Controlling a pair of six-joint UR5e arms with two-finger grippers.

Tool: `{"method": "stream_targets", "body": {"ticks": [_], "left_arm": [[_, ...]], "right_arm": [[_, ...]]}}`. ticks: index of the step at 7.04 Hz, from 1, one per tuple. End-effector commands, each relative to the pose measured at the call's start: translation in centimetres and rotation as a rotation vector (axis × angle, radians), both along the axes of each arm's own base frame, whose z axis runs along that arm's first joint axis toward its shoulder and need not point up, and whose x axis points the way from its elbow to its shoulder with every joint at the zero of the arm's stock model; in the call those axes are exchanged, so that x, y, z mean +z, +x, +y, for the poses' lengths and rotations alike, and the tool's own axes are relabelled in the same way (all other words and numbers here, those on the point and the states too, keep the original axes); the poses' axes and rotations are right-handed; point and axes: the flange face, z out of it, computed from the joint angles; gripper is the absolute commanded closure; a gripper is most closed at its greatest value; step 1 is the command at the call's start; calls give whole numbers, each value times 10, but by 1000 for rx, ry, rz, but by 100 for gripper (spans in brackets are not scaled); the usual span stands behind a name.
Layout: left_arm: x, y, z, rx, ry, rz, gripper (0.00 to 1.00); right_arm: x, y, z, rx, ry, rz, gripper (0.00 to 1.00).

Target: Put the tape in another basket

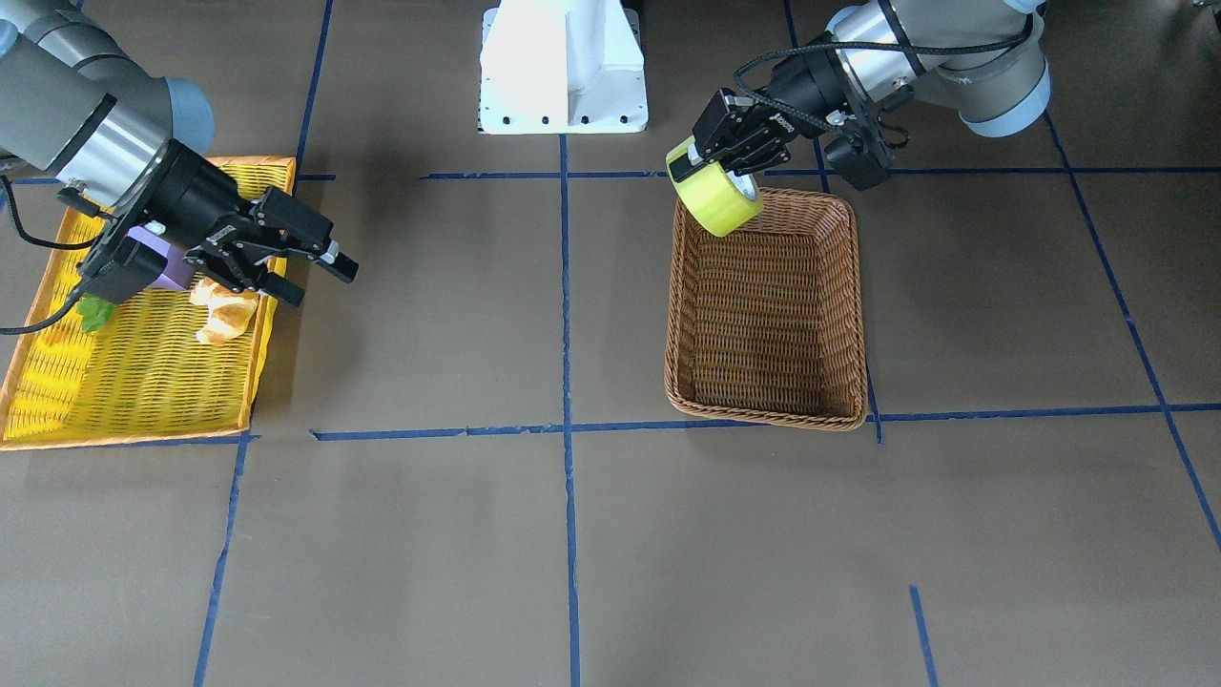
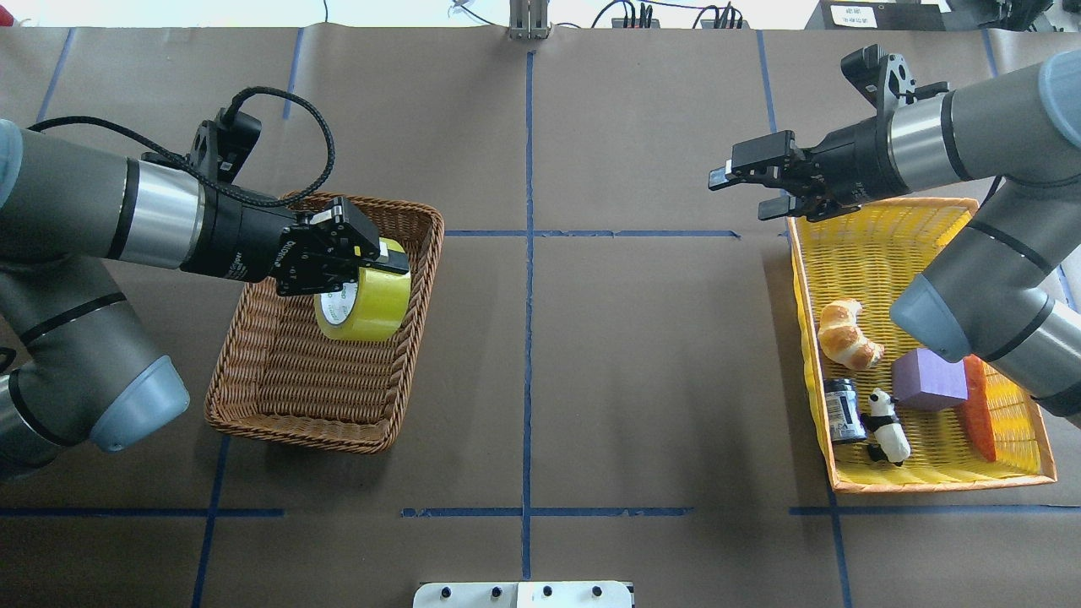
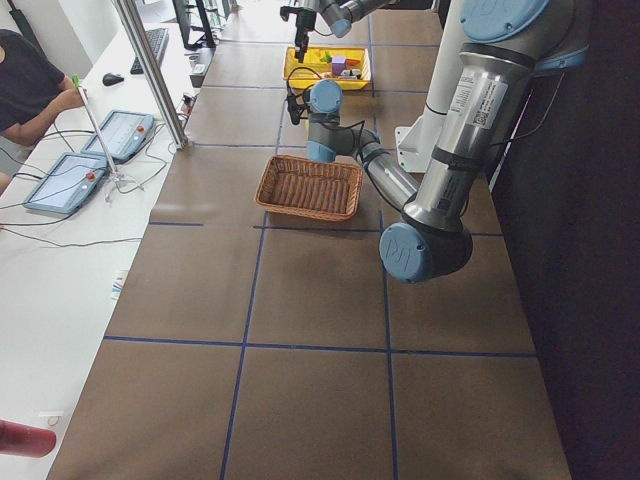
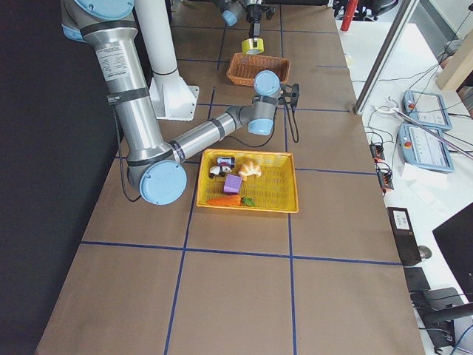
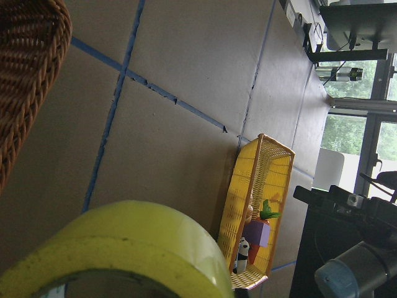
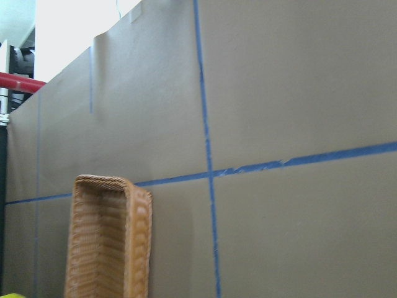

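My left gripper (image 2: 372,262) is shut on the yellow-green tape roll (image 2: 365,301) and holds it in the air over the brown wicker basket (image 2: 279,397), near its right rim. In the front view the tape (image 1: 713,196) hangs over the basket's (image 1: 768,405) corner nearest the robot. The tape fills the bottom of the left wrist view (image 5: 124,248). My right gripper (image 2: 747,186) is open and empty, above the table just beyond the yellow basket's far left corner (image 2: 798,224). The wicker basket is empty inside.
The yellow basket (image 2: 929,481) holds a croissant (image 2: 847,333), a purple block (image 2: 929,380), a small dark jar (image 2: 841,408), a panda figure (image 2: 887,425) and an orange carrot-like piece (image 2: 980,414). The robot's white base (image 1: 563,67) stands at the table edge. Blue tape lines cross the brown table.
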Motion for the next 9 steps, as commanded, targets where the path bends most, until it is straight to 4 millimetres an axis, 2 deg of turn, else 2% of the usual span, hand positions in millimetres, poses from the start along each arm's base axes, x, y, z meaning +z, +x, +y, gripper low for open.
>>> {"method": "stream_targets", "body": {"ticks": [1, 2, 3, 4, 6, 8, 9], "left_arm": [[10, 12, -10, 28, 86, -219, 98], [23, 18, -15, 60, 132, -313, 98], [34, 41, -14, 58, 208, -428, 98], [41, 75, -6, 66, 258, -525, 98], [69, 112, -22, 78, 337, -650, 98], [91, 120, -32, 97, 391, -712, 97], [94, 117, -35, 94, 405, -722, 91]], "right_arm": [[31, 19, -27, -48, 90, 219, 0], [56, 35, -31, -70, 123, 289, 0], [80, 54, -33, -90, 139, 350, 0], [105, 74, -32, -118, 172, 404, 0], [169, 115, -13, -171, 227, 487, 0], [203, 169, -17, -242, 239, 587, 0], [215, 204, -20, -282, 259, 630, 0]]}}
